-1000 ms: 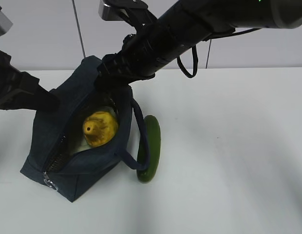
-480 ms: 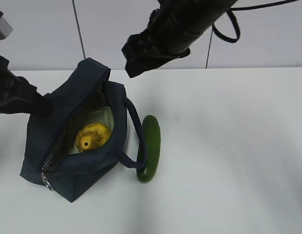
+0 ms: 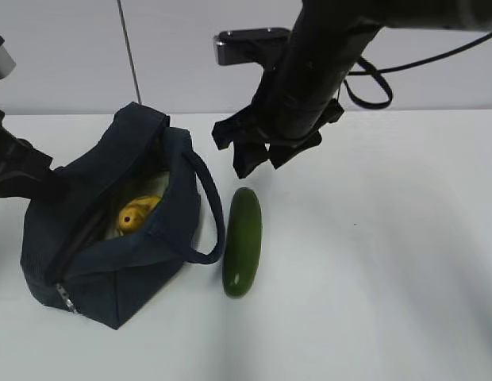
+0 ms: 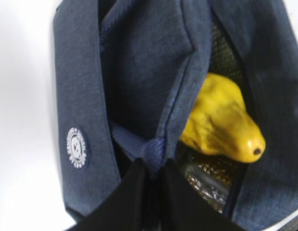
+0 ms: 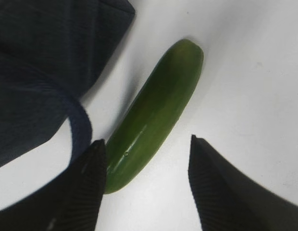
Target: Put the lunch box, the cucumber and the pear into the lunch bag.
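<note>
left gripper [image 4: 151,187]: closed, pinching the rim of the bag.
lunch bag [image 3: 95,238]: dark navy woven fabric, boxy, unzipped; round white badge [image 4: 77,147], writing too small to read.
pear [image 3: 135,216]: yellow-orange, smooth, inside the bag, now deeper than before.
cucumber [image 3: 243,240]: smooth dark green, on the white table [image 3: 389,262] beside the strap.
right gripper [image 5: 146,178]: open, has come down over the cucumber, not touching.
</note>
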`<state>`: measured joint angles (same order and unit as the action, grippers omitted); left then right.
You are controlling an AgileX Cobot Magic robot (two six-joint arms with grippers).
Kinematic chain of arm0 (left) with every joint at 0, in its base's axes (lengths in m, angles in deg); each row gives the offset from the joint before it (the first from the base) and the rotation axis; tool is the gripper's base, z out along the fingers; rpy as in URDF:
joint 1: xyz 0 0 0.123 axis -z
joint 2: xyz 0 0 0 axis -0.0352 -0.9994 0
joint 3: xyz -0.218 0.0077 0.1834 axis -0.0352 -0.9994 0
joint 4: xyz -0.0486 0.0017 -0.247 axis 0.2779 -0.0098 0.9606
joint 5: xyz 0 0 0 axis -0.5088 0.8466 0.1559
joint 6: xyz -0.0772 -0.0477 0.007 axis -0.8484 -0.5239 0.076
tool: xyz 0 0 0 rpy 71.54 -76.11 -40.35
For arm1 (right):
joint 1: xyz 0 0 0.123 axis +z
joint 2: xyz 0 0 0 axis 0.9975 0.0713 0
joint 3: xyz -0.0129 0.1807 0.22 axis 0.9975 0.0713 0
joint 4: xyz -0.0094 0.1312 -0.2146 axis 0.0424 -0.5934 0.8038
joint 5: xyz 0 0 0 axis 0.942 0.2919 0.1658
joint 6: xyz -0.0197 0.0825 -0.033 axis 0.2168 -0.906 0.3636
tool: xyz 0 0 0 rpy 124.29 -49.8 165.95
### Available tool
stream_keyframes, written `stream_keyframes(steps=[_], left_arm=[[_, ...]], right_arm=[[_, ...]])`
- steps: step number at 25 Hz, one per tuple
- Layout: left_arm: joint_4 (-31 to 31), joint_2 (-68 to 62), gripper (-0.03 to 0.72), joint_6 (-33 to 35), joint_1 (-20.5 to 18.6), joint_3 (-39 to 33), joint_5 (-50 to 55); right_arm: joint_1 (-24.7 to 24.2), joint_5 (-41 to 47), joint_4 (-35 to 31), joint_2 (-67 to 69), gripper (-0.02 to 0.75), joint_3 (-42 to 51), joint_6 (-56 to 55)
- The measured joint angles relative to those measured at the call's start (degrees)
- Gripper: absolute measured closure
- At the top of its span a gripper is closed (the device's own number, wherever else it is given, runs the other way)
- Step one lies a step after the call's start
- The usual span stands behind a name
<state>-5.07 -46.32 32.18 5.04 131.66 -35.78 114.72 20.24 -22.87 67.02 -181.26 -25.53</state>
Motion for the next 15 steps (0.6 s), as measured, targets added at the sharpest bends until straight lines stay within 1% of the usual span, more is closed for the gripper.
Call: stream_keyframes(steps=[4,9,12,15], left_arm=[[-4.46,0.00,0.680,-4.37,0.00,0.00,1.06],[-8.77,0.00,0.680,-8.38,0.00,0.45,2.05],[-10.02,0.00,0.680,-9.37,0.00,0.50,2.18],[-10.26,0.00,0.680,-9.73,0.00,0.50,2.43]], right_arm=[[0.00,-2.28,1.07,4.01,0.301,0.00,-2.70],[0.00,-5.62,1.19,6.84,0.223,0.00,-4.31],[0.00,-8.02,1.19,7.72,0.200,0.00,-7.05],[0.00,-9.75,1.19,8.49,0.197,0.00,-8.83]])
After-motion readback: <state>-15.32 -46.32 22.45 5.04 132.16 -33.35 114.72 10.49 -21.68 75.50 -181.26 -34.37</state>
